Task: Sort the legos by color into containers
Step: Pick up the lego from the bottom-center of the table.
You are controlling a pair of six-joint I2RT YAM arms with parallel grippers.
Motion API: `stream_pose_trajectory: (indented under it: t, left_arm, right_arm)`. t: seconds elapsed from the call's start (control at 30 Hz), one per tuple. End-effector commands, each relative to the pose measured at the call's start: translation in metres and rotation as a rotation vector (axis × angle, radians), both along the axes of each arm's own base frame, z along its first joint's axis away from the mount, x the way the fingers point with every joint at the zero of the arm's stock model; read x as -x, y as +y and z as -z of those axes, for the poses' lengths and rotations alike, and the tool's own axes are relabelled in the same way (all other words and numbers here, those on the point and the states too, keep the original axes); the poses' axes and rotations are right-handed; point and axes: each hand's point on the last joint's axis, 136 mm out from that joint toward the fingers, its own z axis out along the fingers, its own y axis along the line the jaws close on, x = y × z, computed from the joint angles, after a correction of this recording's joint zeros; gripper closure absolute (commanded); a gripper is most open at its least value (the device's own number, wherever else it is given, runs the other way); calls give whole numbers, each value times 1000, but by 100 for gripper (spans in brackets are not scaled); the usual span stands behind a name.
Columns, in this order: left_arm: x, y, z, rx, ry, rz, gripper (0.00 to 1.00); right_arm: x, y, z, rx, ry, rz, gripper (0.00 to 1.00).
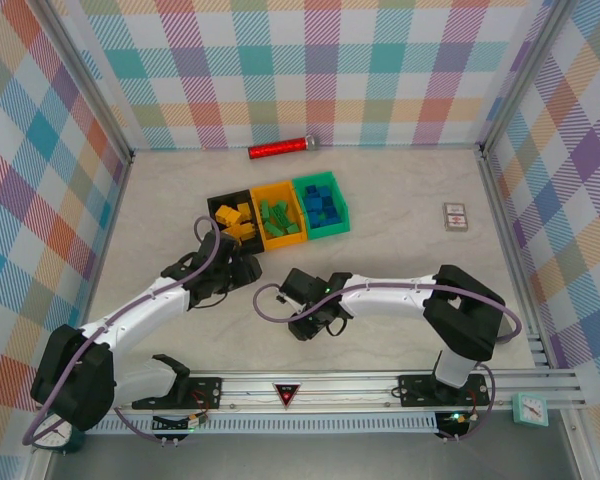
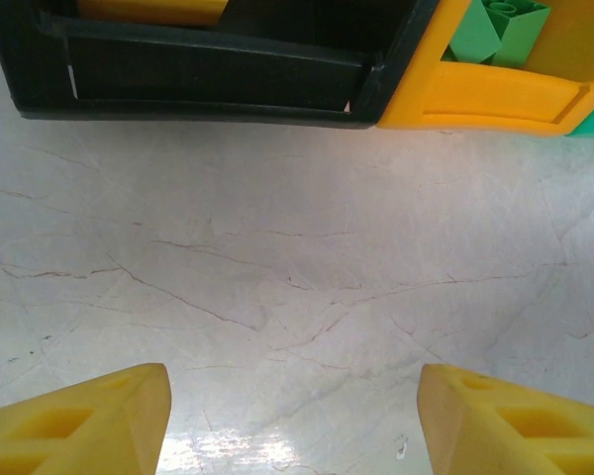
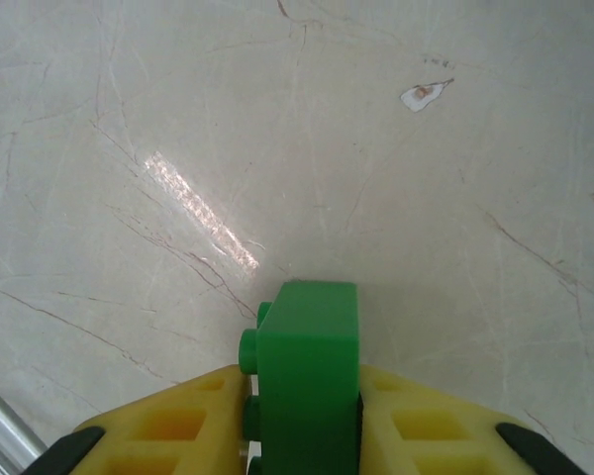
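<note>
Lengthwise, the green brick (image 3: 307, 371) runs 6 to 12 o'clock in the right wrist view, studs facing 9 o'clock, pinched between the right gripper's (image 3: 302, 421) yellow fingers (image 3: 178, 421) above the table (image 3: 376, 148); its near end is cut off. From above, that arm (image 1: 400, 292) stretches low toward 9 o'clock, hiding the brick. The left gripper (image 2: 292, 416) hovers spread wide, black bin (image 2: 208, 69) and yellow-orange bin (image 2: 495, 99) at its 12 o'clock.

Both arms reach forward, low. The left gripper (image 2: 292, 421) has its jaws spread wide. The right gripper (image 3: 305, 416) clamps a green lego (image 3: 307, 336) between its jaws, the brick jutting past the fingertips.
</note>
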Motion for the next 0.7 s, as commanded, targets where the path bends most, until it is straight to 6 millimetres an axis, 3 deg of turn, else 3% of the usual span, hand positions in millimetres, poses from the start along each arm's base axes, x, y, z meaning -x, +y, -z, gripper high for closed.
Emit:
stream_pose_trajectory:
  t: [0.0,0.2,0.37,0.5,0.67]
  left_arm:
    - [3,-1,3,4,0,-13,34]
    - [6,1,6,-5,-2,-19,34]
    - [6,-2,6,5,-1,-15,34]
    - [8,-1,4,4,-2,-16,34]
    - [14,2,1,5,-7,-20,34]
  right_arm:
    - [-1,8,-6,-15,-5,4,71]
    - [-7,19,-18,-55,-24,-4,72]
    - [-25,33,-39,-135,-39,11,72]
    - [-52,42,-60,-197,-71,45,72]
    - [-106,45,-94,-274,-126,147,72]
